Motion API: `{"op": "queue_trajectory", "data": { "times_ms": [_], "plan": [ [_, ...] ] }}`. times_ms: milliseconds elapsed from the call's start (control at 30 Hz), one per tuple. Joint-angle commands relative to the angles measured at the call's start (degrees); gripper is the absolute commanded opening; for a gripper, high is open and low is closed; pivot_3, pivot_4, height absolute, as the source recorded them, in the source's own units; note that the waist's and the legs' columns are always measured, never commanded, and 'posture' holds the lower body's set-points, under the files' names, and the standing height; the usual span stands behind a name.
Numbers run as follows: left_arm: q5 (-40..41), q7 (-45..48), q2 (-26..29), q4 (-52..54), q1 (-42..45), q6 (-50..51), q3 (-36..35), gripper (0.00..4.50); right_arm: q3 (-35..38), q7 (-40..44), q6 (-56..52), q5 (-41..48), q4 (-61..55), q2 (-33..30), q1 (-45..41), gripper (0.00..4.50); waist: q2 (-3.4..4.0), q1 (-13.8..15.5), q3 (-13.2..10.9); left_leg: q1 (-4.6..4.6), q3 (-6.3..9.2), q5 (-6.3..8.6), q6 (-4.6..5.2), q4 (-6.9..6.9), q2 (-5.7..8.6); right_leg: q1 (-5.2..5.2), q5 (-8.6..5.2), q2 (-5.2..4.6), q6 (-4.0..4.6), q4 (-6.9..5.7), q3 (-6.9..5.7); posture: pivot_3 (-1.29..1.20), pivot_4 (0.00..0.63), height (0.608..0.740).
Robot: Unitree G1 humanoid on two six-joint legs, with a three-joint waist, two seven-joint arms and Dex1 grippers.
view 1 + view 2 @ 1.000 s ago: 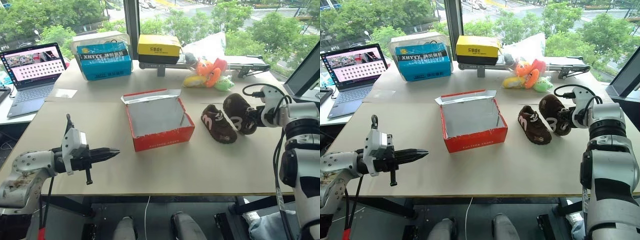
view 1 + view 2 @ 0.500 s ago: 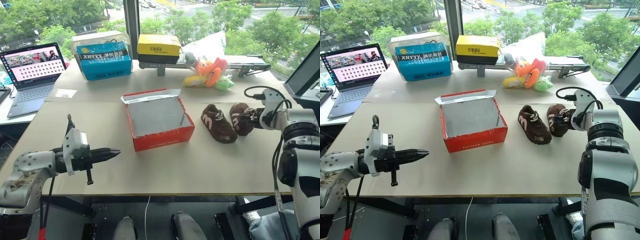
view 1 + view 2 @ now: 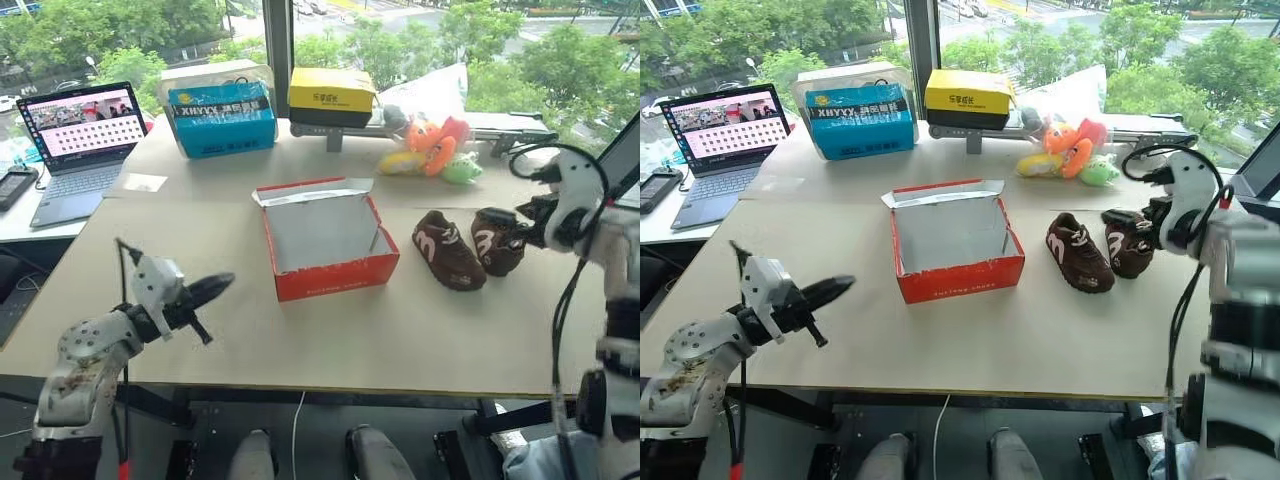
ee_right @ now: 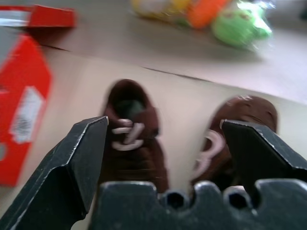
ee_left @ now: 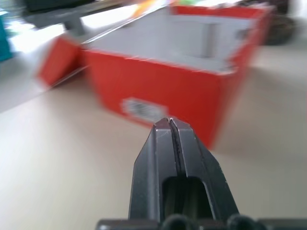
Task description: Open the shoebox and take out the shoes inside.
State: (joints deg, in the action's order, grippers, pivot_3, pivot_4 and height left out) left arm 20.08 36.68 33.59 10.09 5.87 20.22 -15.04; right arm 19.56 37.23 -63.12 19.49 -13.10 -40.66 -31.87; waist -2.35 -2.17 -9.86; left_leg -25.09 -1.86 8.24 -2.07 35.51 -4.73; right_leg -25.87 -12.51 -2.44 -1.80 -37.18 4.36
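Observation:
The red shoebox (image 3: pixel 325 240) stands open in the middle of the table (image 3: pixel 330 340), its lid folded back behind it and its pale grey inside showing. The two dark brown shoes (image 3: pixel 447 250) (image 3: pixel 497 240) sit side by side on the table to the right of the box. My right gripper (image 4: pixel 164 123) hangs open just behind and above them, its fingers spread wide and holding nothing. My left gripper (image 3: pixel 220 282) is shut and empty. It hovers low over the table to the left of the box and points at its red side (image 5: pixel 158 91).
Along the far edge stand a blue box (image 3: pixel 222 118), a yellow-and-black box (image 3: pixel 331 97) and orange, yellow and green plush toys (image 3: pixel 432 148). An open laptop (image 3: pixel 80 135) sits at the far left. Bare tabletop lies in front of the shoebox.
My right gripper set the right-hand shoe down beside the other, opened wide and drew back and up. My left gripper swung to point more toward the box. The camera view also shifted.

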Motion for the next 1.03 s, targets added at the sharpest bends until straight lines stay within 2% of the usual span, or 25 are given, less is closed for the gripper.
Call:
{"op": "queue_trajectory", "data": {
  "times_ms": [33,133,233,333,433,533,667,833,1033],
  "plan": [
    [-2.1,-9.7,-3.4,0.5,0.5,2.6,-2.1,0.00,4.7,-2.1,-5.7,4.8,-17.0,2.3,9.0,4.46,0.00,-0.2,0.0,-0.02,0.00,0.01,-0.01,0.21,-0.01,0.03,0.05,0.00,-0.07,0.00,0.00,0.00,0.150,0.739],
    [-4.7,-17.4,-7.7,0.1,0.3,1.9,-2.9,0.00,8.5,-7.0,-10.5,6.8,-25.1,8.8,14.7,4.46,-0.11,-0.1,0.1,0.06,0.01,0.02,-0.02,0.48,-0.01,0.49,0.15,-0.06,-0.21,0.18,-0.05,0.00,0.150,0.739],
    [-6.4,-22.1,-10.5,-2.1,0.7,0.6,-3.5,0.00,5.8,-16.2,-9.5,1.0,-27.4,13.6,18.9,4.46,-0.13,-0.3,0.1,0.26,0.02,0.08,-0.12,0.53,0.00,0.72,0.15,-0.07,0.00,0.31,-0.04,0.00,0.150,0.739],
    [-8.9,-24.4,-10.9,-5.9,1.4,-2.2,-3.2,0.00,-1.3,-26.9,-0.8,-8.9,-26.0,15.9,24.2,4.46,-0.20,-0.3,0.1,0.39,0.03,0.14,-0.23,0.51,0.02,0.78,0.14,-0.07,0.22,0.33,-0.05,0.00,0.150,0.739],
    [-9.0,-26.3,-12.0,-9.0,2.2,-4.1,-3.7,0.00,-7.7,-33.3,10.9,-16.5,-23.2,18.4,30.8,4.46,-0.22,-0.3,0.2,0.44,0.04,0.27,-0.43,0.43,0.04,0.76,0.13,-0.07,0.28,0.35,-0.03,0.00,0.150,0.739],
    [-9.0,-28.1,-13.6,-10.4,2.0,-6.0,-4.5,0.00,-11.8,-36.7,19.9,-21.6,-20.1,19.6,35.4,4.46,-0.22,-0.3,0.2,0.42,0.04,0.26,-0.43,0.42,0.04,0.77,0.11,-0.08,0.28,0.38,-0.03,0.00,0.150,0.739],
    [-9.1,-28.8,-15.8,-11.2,0.5,-10.3,-4.5,0.00,-11.7,-39.1,30.0,-23.4,-16.8,22.4,38.9,4.46,-0.23,-0.4,0.2,0.41,0.04,0.26,-0.41,0.41,0.04,0.79,0.10,-0.08,0.24,0.41,-0.04,0.00,0.150,0.739],
    [-9.1,-28.6,-18.1,-10.5,-1.0,-13.0,-3.4,0.00,-9.8,-38.7,34.6,-21.8,-14.0,25.0,38.6,4.46,-0.26,-0.3,0.2,0.46,0.03,0.28,-0.44,0.41,0.04,0.84,0.10,-0.09,0.25,0.42,-0.04,0.00,0.150,0.739],
    [-8.9,-28.0,-19.1,-10.2,-1.3,-14.6,-2.6,0.00,-11.0,-37.7,36.8,-22.8,-11.8,24.9,37.6,4.46,-0.25,-0.3,0.2,0.47,0.04,0.29,-0.46,0.40,0.04,0.85,0.08,-0.09,0.28,0.43,-0.04,0.00,0.150,0.739]
  ]
}}
